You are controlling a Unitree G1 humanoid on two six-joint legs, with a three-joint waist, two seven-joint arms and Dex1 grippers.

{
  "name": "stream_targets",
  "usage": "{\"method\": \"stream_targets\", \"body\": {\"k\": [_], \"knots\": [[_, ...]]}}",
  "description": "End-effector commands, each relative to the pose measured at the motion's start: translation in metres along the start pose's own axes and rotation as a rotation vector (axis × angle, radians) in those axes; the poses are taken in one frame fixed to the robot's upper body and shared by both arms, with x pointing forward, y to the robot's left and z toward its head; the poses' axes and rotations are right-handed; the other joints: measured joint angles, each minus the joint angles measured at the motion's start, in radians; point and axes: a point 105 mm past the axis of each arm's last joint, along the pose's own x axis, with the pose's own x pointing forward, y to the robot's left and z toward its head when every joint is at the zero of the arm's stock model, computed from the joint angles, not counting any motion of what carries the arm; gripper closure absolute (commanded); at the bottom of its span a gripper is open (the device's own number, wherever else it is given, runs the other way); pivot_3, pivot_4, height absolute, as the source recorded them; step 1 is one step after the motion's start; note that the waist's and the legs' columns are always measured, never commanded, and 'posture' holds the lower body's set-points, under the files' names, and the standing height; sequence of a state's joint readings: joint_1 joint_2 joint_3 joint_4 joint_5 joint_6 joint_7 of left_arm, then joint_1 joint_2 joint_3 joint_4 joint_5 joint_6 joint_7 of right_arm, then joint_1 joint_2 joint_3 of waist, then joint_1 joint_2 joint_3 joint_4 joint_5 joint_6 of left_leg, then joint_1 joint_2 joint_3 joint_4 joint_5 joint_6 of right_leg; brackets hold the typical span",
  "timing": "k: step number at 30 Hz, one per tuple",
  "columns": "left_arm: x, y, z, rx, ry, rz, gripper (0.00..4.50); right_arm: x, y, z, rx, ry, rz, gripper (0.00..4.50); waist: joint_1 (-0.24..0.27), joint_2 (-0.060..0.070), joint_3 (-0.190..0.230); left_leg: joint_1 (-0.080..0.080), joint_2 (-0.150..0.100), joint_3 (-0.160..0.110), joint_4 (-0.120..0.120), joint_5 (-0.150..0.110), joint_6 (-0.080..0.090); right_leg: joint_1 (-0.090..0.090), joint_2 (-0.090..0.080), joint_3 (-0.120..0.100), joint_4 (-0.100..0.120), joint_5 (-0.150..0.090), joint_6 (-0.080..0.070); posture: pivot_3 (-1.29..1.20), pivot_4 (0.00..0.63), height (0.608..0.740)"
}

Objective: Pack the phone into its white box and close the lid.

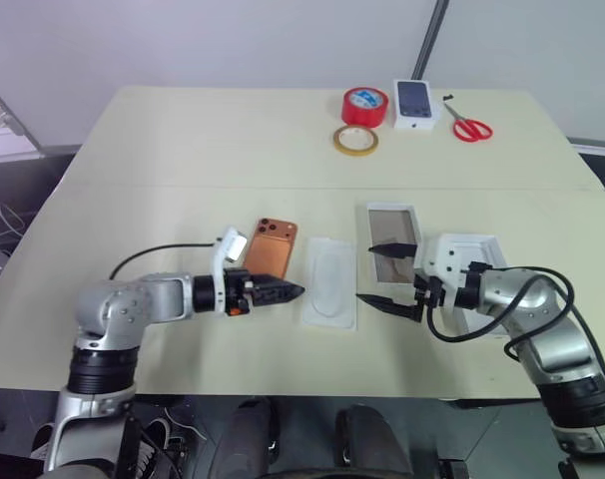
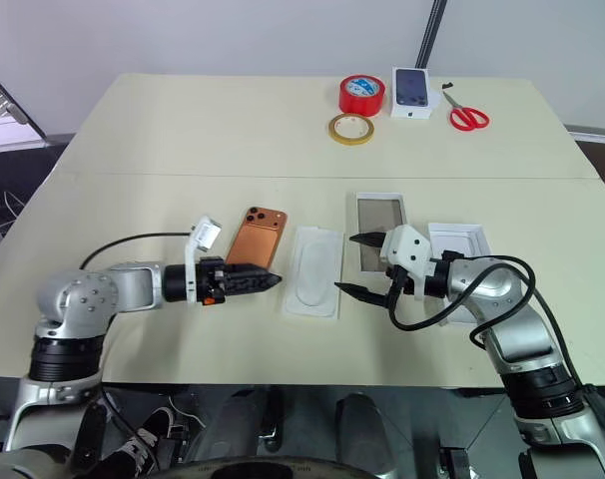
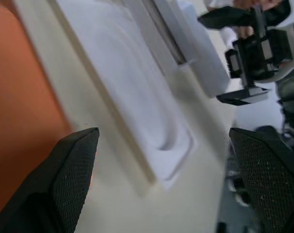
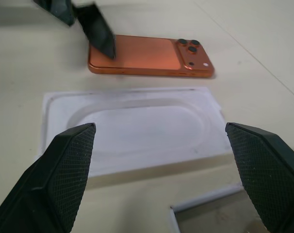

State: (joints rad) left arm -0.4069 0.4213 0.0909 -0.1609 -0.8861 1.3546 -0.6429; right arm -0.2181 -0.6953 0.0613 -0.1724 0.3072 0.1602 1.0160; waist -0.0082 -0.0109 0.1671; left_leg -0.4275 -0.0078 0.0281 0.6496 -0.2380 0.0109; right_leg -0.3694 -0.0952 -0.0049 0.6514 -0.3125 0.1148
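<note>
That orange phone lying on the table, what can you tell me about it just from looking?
The phone is a slim orange-copper smartphone with rounded corners and a smooth, metallic-looking back. It lies flat on the pale table, back up, with a cluster of dark camera lenses in one corner at the end farthest from the robot. The flat white insert lies beside it, a strip of table between them. The left gripper, open, hovers at its near end; I can't tell whether it touches. Nothing holds the phone.

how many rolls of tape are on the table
2, both at the table's far edge: a red roll beside the printed phone box, and a flatter yellowish roll just in front of the red one.
</note>
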Motion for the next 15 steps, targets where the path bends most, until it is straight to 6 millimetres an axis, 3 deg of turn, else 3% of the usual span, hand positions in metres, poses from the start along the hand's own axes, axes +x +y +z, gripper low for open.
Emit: {"method": "stream_targets", "body": {"k": [1,6,15], "knots": [[0.007,-0.007,-0.002,-0.014,0.023,-0.030,0.00,-0.001,-0.006,0.010,-0.055,-0.024,-0.021,0.04,0.000,0.000,0.000,0.000,0.000,0.000,0.000,0.000,0.000,0.000,0.000,0.000,0.000,0.000,0.000,0.00,0.150,0.728],[0.020,-0.003,-0.016,-0.055,0.060,-0.016,0.00,-0.001,-0.004,0.006,-0.053,-0.020,-0.025,0.04,0.002,0.000,0.000,0.001,0.000,0.000,0.000,0.001,-0.001,0.001,0.000,0.000,0.000,0.000,0.000,0.00,0.150,0.728],[0.032,0.002,-0.014,-0.104,0.059,0.006,0.00,-0.002,-0.009,0.005,-0.063,-0.018,-0.050,0.04,0.021,0.000,0.000,0.001,0.000,0.000,0.000,0.003,-0.005,0.002,0.000,0.000,0.000,0.000,0.000,0.00,0.150,0.728]]}}
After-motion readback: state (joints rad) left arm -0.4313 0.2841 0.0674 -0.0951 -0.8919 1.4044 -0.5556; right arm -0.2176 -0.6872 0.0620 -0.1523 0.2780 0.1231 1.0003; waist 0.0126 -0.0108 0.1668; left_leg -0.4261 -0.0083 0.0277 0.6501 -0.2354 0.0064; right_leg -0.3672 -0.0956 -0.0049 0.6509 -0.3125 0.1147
